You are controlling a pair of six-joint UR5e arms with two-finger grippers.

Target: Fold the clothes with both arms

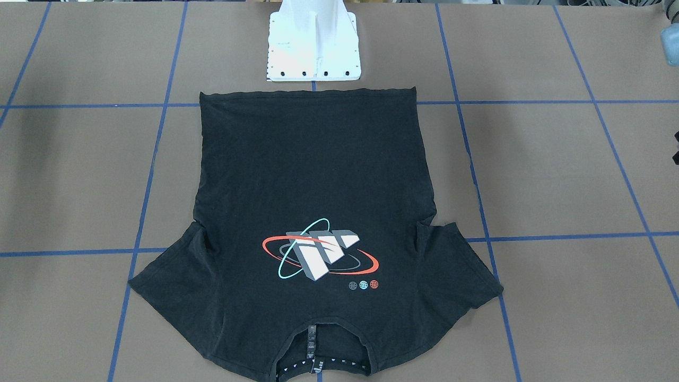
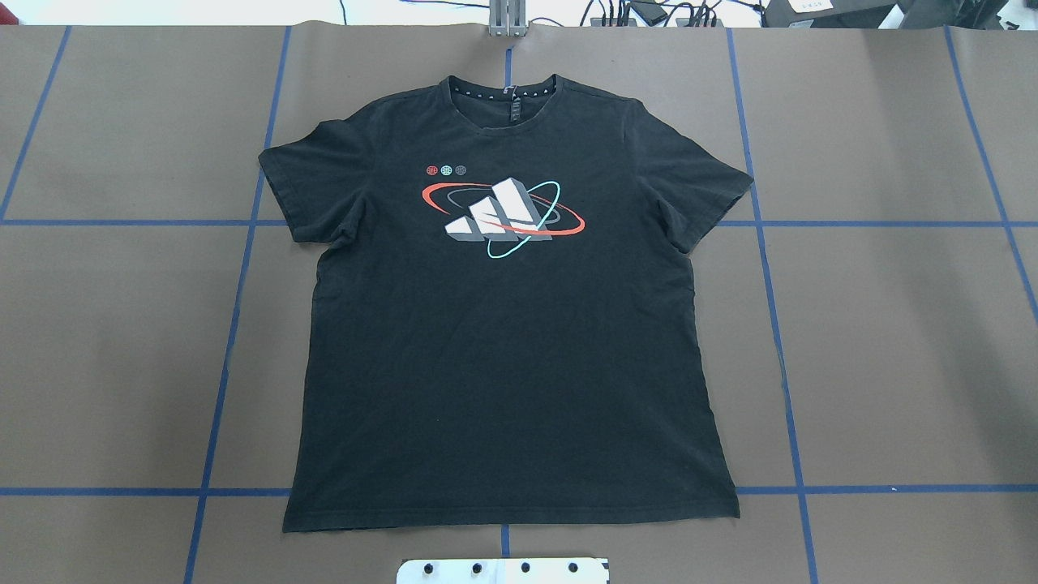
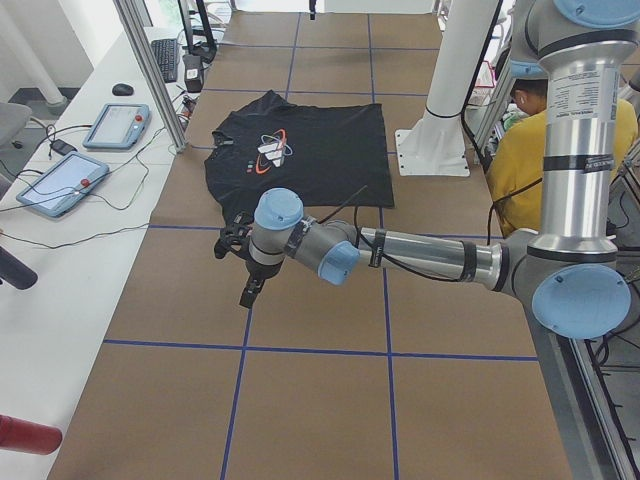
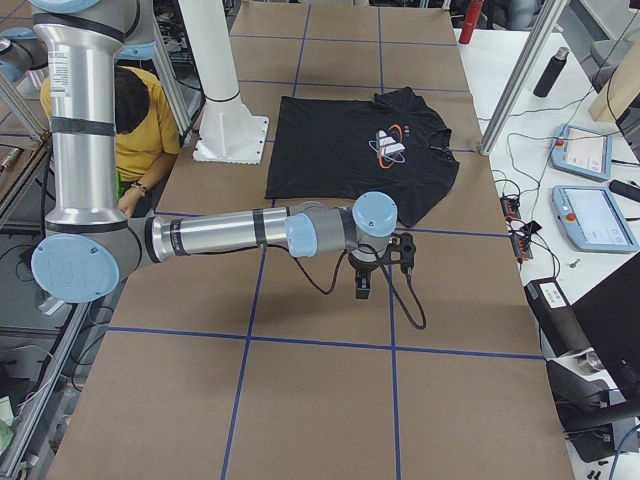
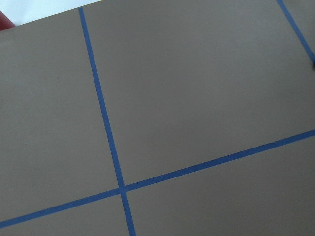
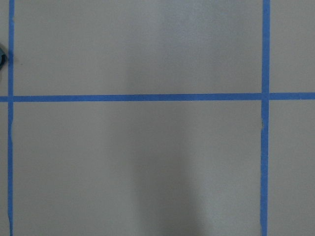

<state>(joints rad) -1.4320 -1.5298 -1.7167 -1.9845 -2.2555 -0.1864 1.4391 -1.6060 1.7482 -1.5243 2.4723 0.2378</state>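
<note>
The black T-shirt (image 2: 519, 324) lies flat on the brown table with its orbit logo (image 2: 503, 215) facing up. Its collar points away from the robot and its hem (image 1: 307, 93) lies near the base plate. Both sleeves are spread out. In the exterior left view my left gripper (image 3: 246, 285) hangs over bare table beside the shirt (image 3: 320, 150), apart from it. In the exterior right view my right gripper (image 4: 362, 285) hangs over bare table on the shirt's (image 4: 340, 150) other side. Both are open. Both wrist views show mostly table and blue tape.
The white bolted base plate (image 1: 313, 48) stands just behind the hem. Blue tape lines (image 2: 235, 324) grid the table. A person in a yellow shirt (image 3: 520, 170) sits behind the robot. Handheld control tablets (image 3: 115, 125) and cables lie on the white side bench.
</note>
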